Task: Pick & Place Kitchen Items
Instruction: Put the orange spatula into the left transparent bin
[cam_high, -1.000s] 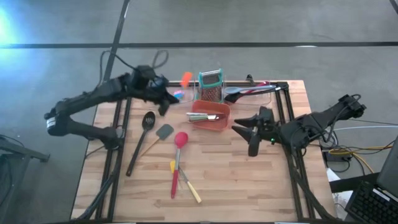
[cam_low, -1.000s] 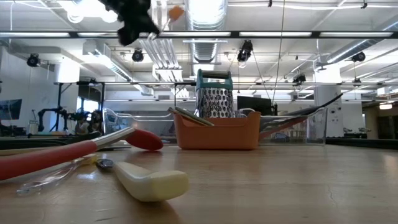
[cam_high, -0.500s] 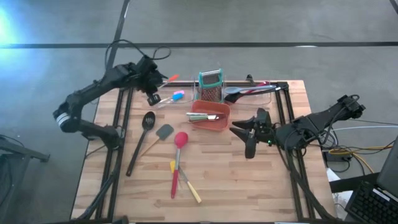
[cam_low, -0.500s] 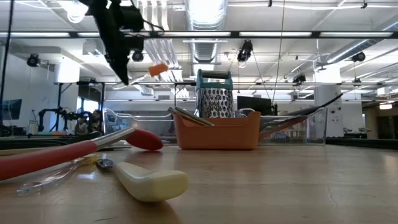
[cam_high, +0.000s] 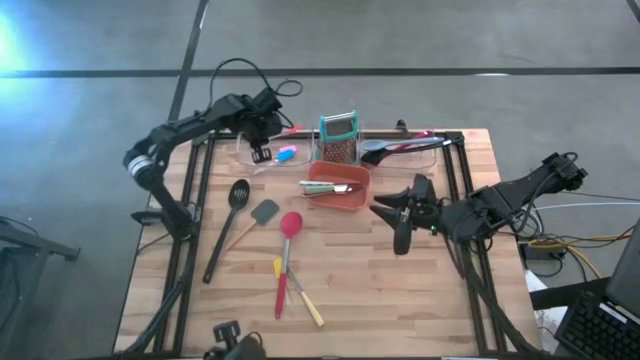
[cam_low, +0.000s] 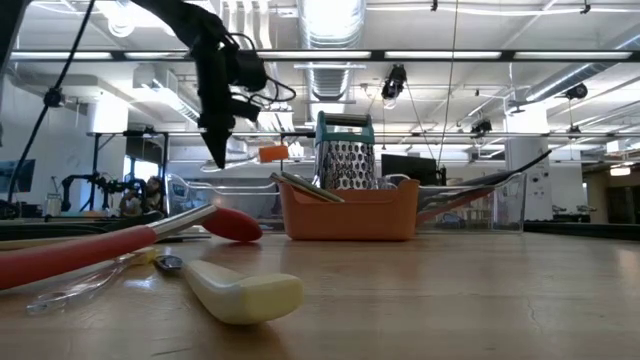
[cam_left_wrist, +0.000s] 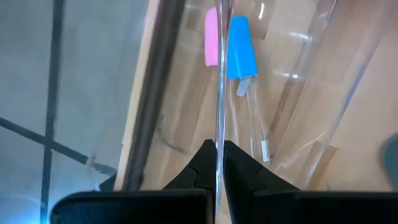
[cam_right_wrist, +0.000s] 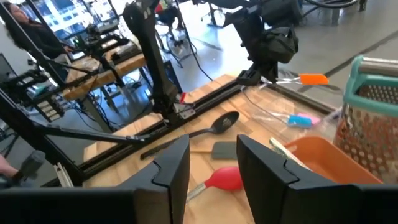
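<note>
Orange-headed scraper (cam_low: 272, 153) hung pinched in the left gripper (cam_high: 262, 150), left of the red-orange bin (cam_high: 352, 198). That bin already held utensils; black spoon (cam_high: 237, 193), grey spatula (cam_high: 265, 211) and red spatula (cam_high: 290, 224) waited below-left. Right gripper (cam_high: 400, 222) idled right of it, fingers spread.

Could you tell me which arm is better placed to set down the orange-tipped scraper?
Left. Its gripper is already shut on the orange-tipped scraper, held in the air near the table's far left edge. The right gripper holds nothing, beside the red-orange bin.
</note>
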